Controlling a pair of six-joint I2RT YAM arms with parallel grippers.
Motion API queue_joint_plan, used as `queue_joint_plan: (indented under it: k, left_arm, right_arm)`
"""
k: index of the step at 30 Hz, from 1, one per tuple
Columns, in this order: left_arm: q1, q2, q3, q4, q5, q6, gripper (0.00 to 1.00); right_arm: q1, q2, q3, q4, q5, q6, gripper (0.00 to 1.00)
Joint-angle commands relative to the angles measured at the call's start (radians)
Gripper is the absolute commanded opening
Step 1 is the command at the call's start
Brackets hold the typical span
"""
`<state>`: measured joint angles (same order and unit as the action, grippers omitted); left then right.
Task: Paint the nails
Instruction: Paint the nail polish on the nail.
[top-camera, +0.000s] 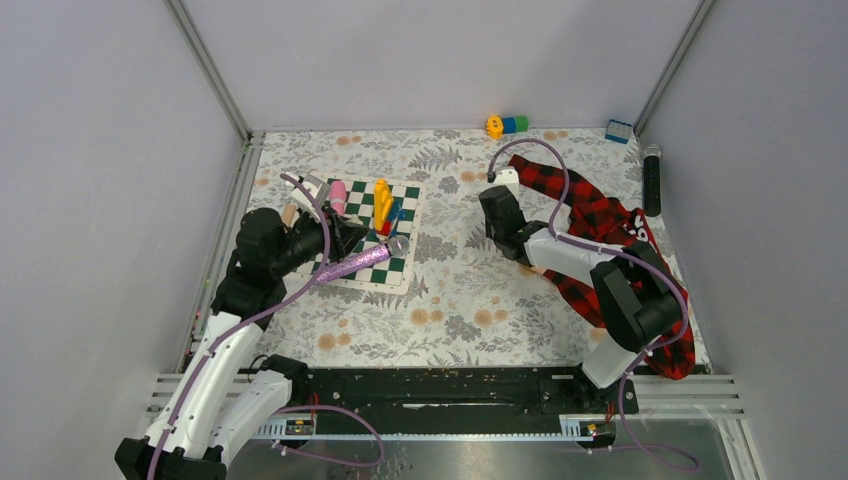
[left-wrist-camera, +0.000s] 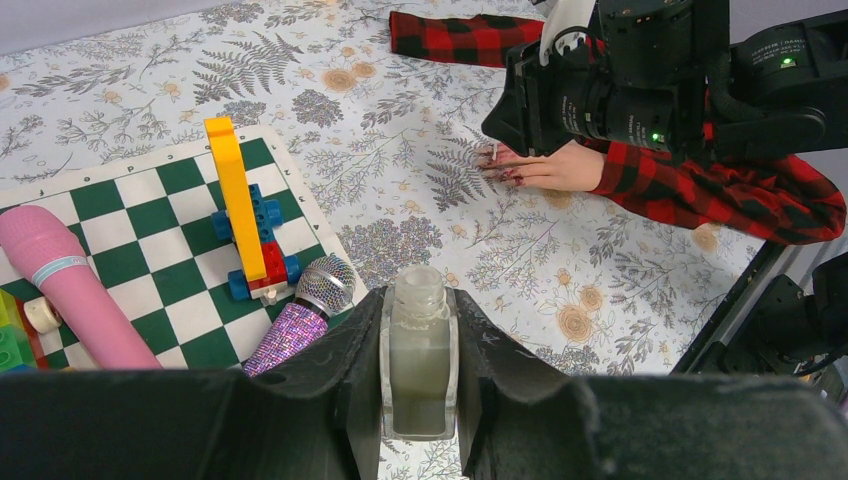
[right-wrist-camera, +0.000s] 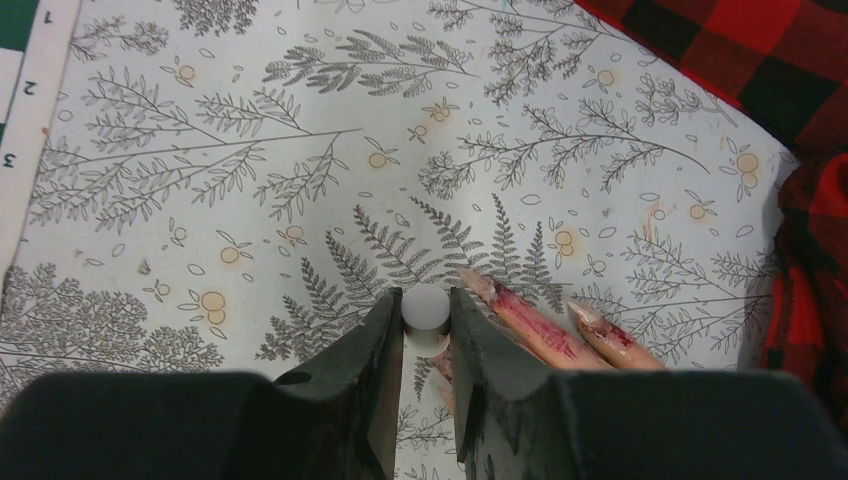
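Note:
My left gripper (left-wrist-camera: 420, 305) is shut on an uncapped glass nail-polish bottle (left-wrist-camera: 419, 372), held upright by the chequered mat. In the top view this gripper (top-camera: 345, 238) is at the mat's left side. My right gripper (right-wrist-camera: 427, 300) is shut on the polish's white cap (right-wrist-camera: 427, 318), with the brush below hidden. It hovers just left of the dummy hand's fingers (right-wrist-camera: 535, 325). Their nails (right-wrist-camera: 478, 283) are long and smeared with red. From the left wrist view, the pale dummy hand (left-wrist-camera: 560, 168) lies flat under the right gripper (top-camera: 497, 215), its plaid sleeve (top-camera: 600, 215) trailing right.
On the green chequered mat (top-camera: 405, 200) lie a purple glitter microphone (top-camera: 355, 264), a pink microphone (top-camera: 338, 195) and a yellow-and-blue block build (top-camera: 382, 205). Loose blocks (top-camera: 507, 124) and a blue block (top-camera: 619, 130) sit at the back edge. A black cylinder (top-camera: 652, 180) lies far right.

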<state>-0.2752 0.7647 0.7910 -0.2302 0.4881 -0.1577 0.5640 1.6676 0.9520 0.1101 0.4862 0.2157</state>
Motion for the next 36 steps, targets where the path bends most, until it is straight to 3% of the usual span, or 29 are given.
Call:
queue_joint_plan:
  k: [1, 36]
  left_arm:
    - [0.005, -0.015, 0.002, 0.062, -0.011, -0.003, 0.0]
    - [0.006, -0.005, 0.003, 0.059, -0.013, -0.001, 0.0]
  right_arm:
    - [0.013, 0.014, 0.062, 0.006, 0.005, -0.01, 0.0]
    - [0.013, 0.132, 0.079, 0.014, 0.015, -0.009, 0.0]
